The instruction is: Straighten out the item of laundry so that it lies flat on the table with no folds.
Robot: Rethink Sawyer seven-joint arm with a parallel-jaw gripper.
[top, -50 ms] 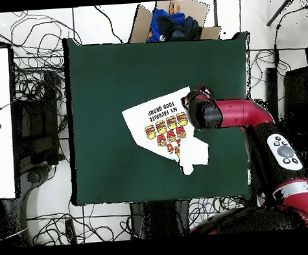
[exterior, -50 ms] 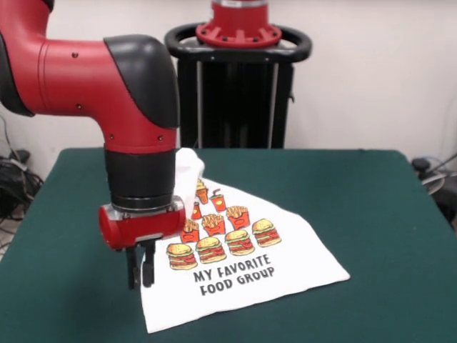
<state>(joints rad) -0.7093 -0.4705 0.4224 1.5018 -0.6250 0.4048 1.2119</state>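
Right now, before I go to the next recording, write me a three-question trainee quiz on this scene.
1. True or false: the T-shirt lies fully flat on the table.
2. Where is the gripper? A) at the shirt's edge B) over bare table, far from the shirt C) out of view
3. Fill in: the shirt's black print reads "MY FAVORITE ____ GROUP".

Key: 1 false, its upper part is bunched into a fold behind the arm; 2 A; 3 FOOD.
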